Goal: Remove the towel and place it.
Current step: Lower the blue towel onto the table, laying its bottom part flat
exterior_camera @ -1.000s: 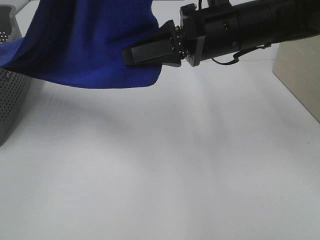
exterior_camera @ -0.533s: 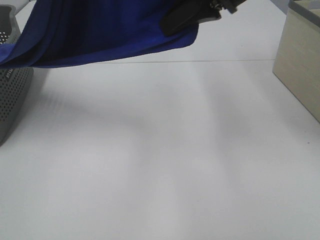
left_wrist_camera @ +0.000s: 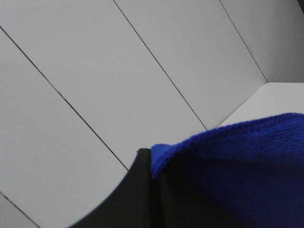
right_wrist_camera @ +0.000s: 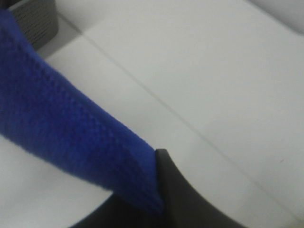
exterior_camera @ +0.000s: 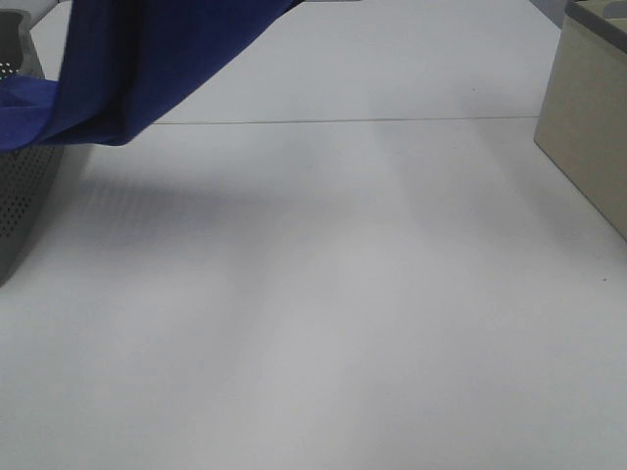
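Note:
The royal-blue towel (exterior_camera: 137, 69) hangs in the air at the top left of the exterior view, with its lower end over the grey perforated basket (exterior_camera: 24, 196). Neither gripper shows in the exterior view. In the right wrist view my right gripper (right_wrist_camera: 159, 190) is shut on an edge of the towel (right_wrist_camera: 61, 128), which runs taut away from the black finger. In the left wrist view my left gripper (left_wrist_camera: 152, 161) holds a stitched edge of the towel (left_wrist_camera: 237, 171) against its black finger, raised high towards the panelled wall.
The white table (exterior_camera: 343, 294) spreads under the towel. The grey basket stands at its left edge and also shows in the right wrist view (right_wrist_camera: 35, 19). A beige box (exterior_camera: 588, 137) stands at the right edge.
My right gripper has risen out of the top of the exterior view, taking the towel's corner with it. The towel has drawn up and left and now hangs narrower.

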Motion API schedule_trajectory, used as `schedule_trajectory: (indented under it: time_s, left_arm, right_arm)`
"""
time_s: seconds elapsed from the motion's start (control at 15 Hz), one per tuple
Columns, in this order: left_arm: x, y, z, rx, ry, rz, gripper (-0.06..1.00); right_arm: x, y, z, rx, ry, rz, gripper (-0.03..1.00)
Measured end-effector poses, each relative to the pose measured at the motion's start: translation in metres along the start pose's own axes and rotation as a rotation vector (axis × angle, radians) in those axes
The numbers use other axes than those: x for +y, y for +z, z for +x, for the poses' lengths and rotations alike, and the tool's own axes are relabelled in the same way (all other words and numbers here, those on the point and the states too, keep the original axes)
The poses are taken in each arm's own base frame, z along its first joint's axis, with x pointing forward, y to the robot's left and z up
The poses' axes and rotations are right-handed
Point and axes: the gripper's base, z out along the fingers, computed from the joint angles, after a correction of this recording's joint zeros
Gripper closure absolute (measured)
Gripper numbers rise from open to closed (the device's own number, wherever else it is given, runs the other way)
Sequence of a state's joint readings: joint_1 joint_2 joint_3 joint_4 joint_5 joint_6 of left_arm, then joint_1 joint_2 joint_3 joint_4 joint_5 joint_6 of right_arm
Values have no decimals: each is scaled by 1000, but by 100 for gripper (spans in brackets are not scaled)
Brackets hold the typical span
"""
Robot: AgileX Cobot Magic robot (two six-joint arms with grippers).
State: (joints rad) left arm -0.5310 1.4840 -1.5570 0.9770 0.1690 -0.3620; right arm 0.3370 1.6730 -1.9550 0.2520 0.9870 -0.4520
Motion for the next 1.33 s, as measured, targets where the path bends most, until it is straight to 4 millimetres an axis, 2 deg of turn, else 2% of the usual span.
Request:
schedule_trajectory:
  time_s: [0.13,0.33,0.53,0.67,1.0,1.07,1.2,1.27,1.33]
  left_arm:
    - [5,10,7,-76,6,19,94]
    - [14,20,19,-148,15,33,94]
    - [24,33,35,-252,29,61,94]
    - [27,43,37,-270,37,57,94]
    - [31,95,41,-312,148,3,94]
    - [32,101,41,-316,152,-6,94]
    - [35,120,44,-321,171,-41,94]
    - [37,139,47,-328,180,-82,94]
    - [35,148,52,-331,184,-91,94]
  right_arm:
    - [-7,-9,-15,-123,-20,82,95]
    - [-11,-9,-23,-210,-28,128,95]
    - [-20,7,-30,-298,-69,189,95]
    - [-24,19,-31,-313,-93,206,95]
    - [-39,44,-42,-469,-162,338,95]
    - [-41,47,-42,-485,-166,351,95]
    - [-46,62,-42,-519,-177,385,95]
    - [-52,77,-43,-568,-199,430,95]
    - [-54,81,-44,-607,-200,456,95]
